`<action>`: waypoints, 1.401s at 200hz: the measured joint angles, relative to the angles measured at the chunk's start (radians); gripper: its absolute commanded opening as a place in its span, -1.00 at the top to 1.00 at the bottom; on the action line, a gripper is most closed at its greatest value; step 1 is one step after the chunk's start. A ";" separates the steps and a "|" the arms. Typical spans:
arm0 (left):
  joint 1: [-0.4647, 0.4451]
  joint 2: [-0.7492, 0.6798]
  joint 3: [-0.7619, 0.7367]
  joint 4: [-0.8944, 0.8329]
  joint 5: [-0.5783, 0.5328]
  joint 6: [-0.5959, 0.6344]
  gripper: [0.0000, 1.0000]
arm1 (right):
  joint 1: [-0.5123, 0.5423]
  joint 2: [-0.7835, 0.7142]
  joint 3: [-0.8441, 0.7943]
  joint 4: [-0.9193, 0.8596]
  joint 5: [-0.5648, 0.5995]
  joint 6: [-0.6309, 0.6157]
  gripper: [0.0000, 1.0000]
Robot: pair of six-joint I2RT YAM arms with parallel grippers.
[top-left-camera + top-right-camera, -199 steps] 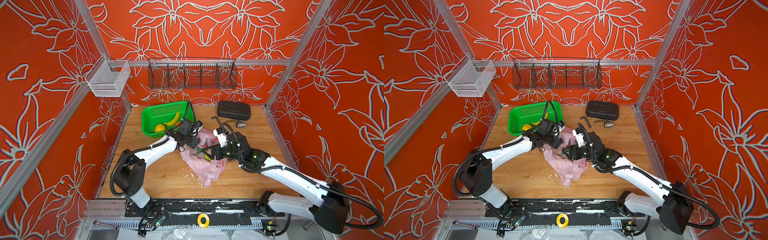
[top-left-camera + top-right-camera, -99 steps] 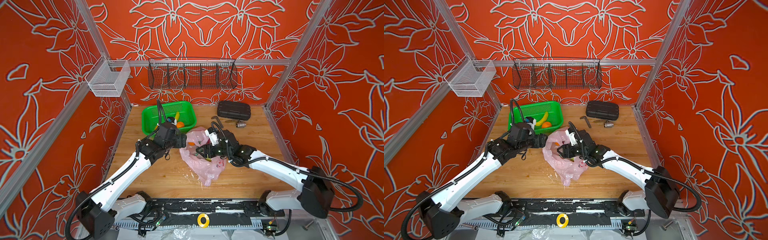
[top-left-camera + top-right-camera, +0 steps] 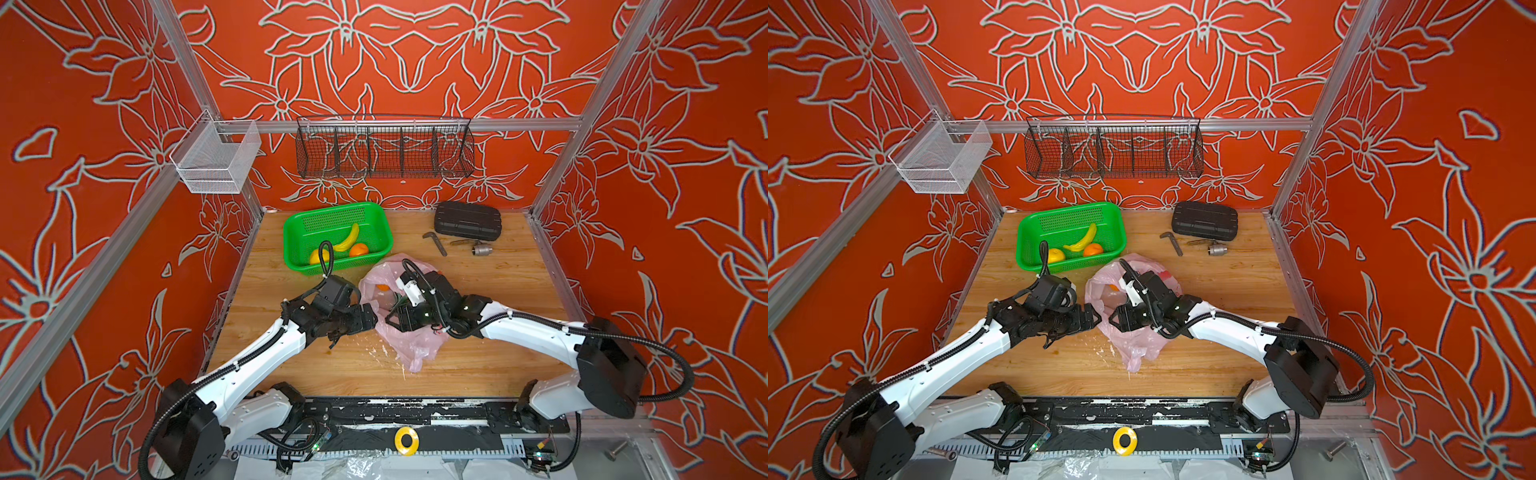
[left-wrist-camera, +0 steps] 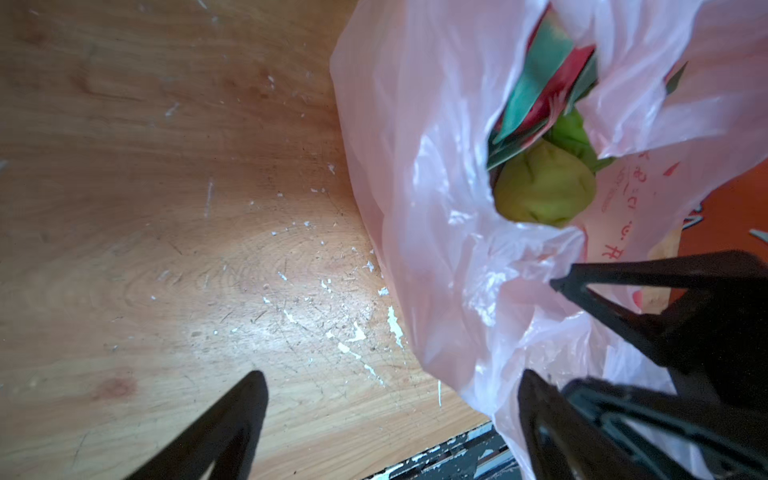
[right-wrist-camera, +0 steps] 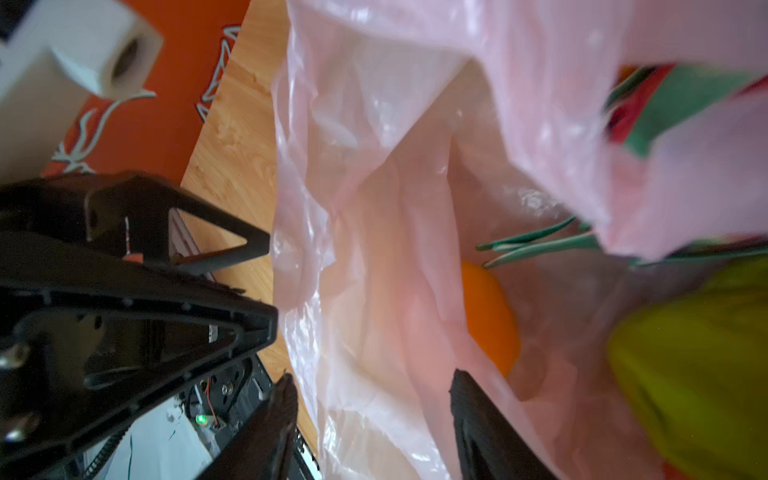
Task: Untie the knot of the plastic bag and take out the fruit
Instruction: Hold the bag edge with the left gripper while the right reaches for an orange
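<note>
**Left of centre.** In both top views a green perforated plastic basket stands on the wooden table. It holds a yellow toy banana, one orange toy fruit and one yellow round fruit.

**Centre.** Below the basket, the left gripper sits low at the left edge of the thin translucent pink plastic bag. Its jaws are spread wide over bare table, one finger just beside the film. It holds nothing.

We find no knot. The bag's mouth gapes. The left wrist view shows a yellow-green round fruit and a pink-red dragon fruit with green scales. The right wrist view shows a further orange fruit deeper in.

**Right of centre.** The right gripper reaches into the mouth. Its jaws are apart and straddle a fold of film, which they have not pinched.

**Far right.** A black ribbed case lies well clear.

**Risks, in our judgement:**
- The right gripper's jaws may close on film instead of fruit, which would drag or tear the bag.
- Nothing pins the bag, so a lifted fruit may carry the bag up with it.
- Loose film may fold over the mouth and hide the fruit.
- The two grippers are very near each other, so a careless reach invites contact.
</note>
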 measured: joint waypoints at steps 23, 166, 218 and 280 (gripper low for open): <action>0.000 0.032 -0.003 0.034 0.023 -0.003 -0.94 | 0.040 0.021 -0.007 -0.018 -0.026 -0.002 -0.18; 0.000 0.211 -0.040 0.204 0.127 -0.021 -0.12 | 0.117 -0.185 -0.115 0.046 0.066 0.053 -0.36; 0.000 0.237 -0.056 0.220 0.167 -0.003 1.00 | 0.111 -0.168 -0.010 -0.071 0.352 0.042 -0.25; 0.000 0.239 -0.140 0.167 0.167 0.014 1.00 | 0.103 0.071 0.159 -0.217 0.389 0.105 0.11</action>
